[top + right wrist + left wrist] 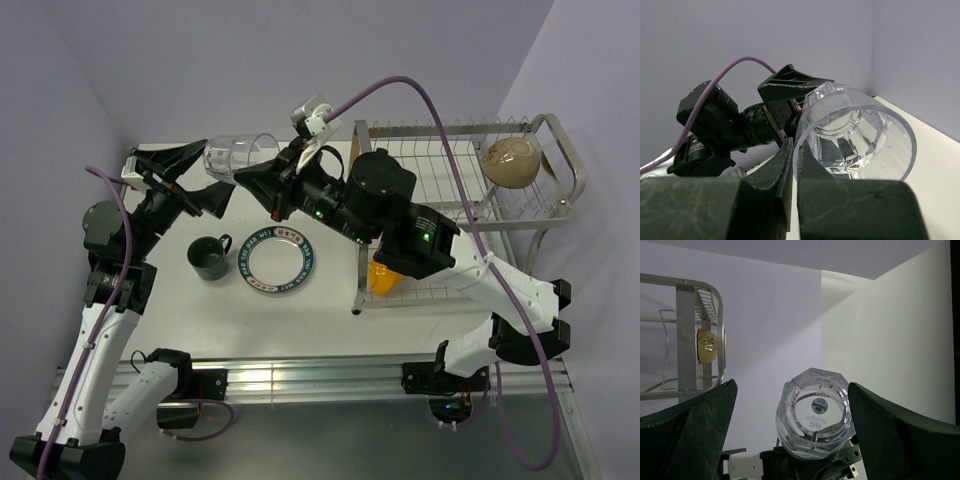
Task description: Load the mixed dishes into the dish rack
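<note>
Item: clear glass (240, 155), held on its side in the air above the far-left corner of the table (300, 320). My right gripper (795, 150) is clenched on its rim wall. My left gripper (213, 172) is spread wide, fingers flanking the base, clear of it

Dark mug (210, 258), white plate (280, 258): table centre-left

Beige bowl (512, 160): dish rack (415, 150), top tier, far-right corner

Orange bowl (383, 280): rack's near-left corner, under my right arm

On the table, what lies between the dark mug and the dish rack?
The white plate with the teal rim lies flat there, nearer the dark mug than the dish rack. The top external view shows it.
</note>
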